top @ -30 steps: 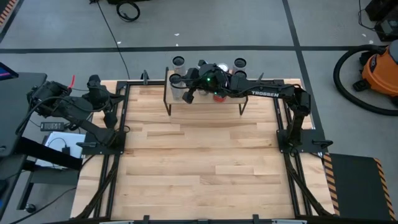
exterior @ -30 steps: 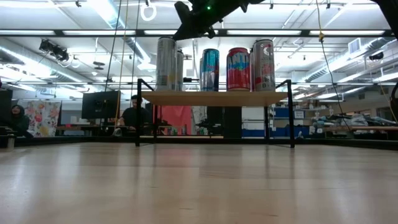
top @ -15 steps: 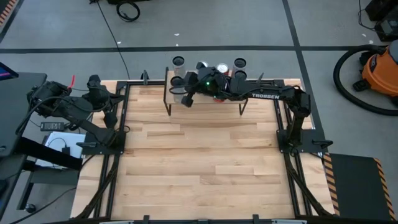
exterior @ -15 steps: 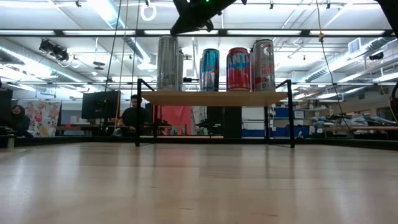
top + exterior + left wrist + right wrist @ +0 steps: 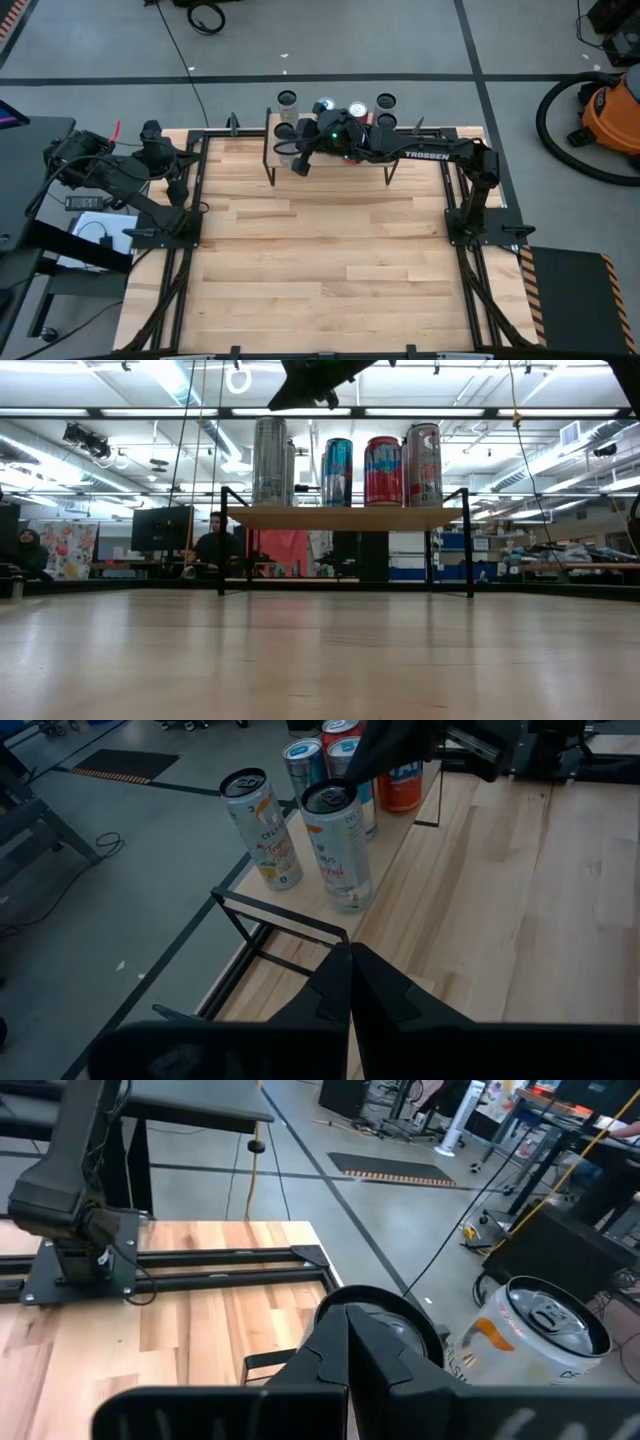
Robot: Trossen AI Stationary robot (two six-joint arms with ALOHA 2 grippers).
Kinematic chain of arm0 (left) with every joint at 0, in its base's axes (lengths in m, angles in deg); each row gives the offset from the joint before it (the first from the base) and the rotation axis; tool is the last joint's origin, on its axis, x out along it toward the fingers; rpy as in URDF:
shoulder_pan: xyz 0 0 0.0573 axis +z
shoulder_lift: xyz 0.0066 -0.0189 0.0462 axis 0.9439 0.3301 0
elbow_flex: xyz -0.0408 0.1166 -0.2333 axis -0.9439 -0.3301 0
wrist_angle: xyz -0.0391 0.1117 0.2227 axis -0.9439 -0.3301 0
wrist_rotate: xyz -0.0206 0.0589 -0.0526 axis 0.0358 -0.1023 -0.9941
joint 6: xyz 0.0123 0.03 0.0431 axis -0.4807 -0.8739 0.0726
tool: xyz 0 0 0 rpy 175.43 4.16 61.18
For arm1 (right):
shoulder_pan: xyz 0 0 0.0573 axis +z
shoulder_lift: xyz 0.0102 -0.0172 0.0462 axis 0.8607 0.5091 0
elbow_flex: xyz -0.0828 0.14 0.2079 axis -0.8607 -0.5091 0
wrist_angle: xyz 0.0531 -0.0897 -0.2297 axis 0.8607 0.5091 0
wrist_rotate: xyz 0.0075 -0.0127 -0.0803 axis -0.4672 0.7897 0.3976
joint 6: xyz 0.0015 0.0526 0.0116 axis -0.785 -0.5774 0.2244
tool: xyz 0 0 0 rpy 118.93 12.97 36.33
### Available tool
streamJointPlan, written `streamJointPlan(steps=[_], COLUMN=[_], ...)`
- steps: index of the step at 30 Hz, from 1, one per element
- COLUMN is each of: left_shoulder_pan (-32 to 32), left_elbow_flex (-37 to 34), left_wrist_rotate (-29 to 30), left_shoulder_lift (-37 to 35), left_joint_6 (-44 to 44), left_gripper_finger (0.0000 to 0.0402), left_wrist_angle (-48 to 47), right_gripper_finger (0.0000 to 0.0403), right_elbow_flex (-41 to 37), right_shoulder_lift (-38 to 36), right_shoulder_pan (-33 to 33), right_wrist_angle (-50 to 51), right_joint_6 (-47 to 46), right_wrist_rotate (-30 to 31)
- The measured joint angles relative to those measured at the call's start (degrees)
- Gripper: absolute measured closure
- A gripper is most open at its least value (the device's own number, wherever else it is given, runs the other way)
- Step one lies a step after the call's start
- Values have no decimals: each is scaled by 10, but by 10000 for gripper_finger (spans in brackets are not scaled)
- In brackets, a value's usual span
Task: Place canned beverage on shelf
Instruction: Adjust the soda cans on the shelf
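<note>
Wooden table fills most of the high view, shelf stands at its far edge, centred, on thin black legs. Right arm reaches from the right side across the shelf, right gripper above the shelf's left end, over the silver cans, fingers closed together, nothing between them. Left arm folded at the table's left far corner, left gripper closed and empty, pointing toward the shelf. Eight cans stand upright on the shelf: two silver cans at the left, one behind the other, then two blue cans, two red cans, and a silver-and-red can with another behind it at the right. Orange vacuum on the floor, far right. Person seated in the room behind the table
</note>
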Motion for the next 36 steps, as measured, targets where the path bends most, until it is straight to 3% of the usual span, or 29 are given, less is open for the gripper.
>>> streamJointPlan(steps=[36], left_shoulder_pan=[0], left_elbow_flex=[0], left_wrist_rotate=[0], left_shoulder_lift=[0], left_joint_6=[0], left_gripper_finger=[395], left_wrist_angle=[0], right_gripper_finger=[400], right_elbow_flex=[3], right_shoulder_lift=[5], right_shoulder_pan=[-17], right_wrist_angle=[36], right_joint_6=[-36], right_wrist_rotate=[-2])
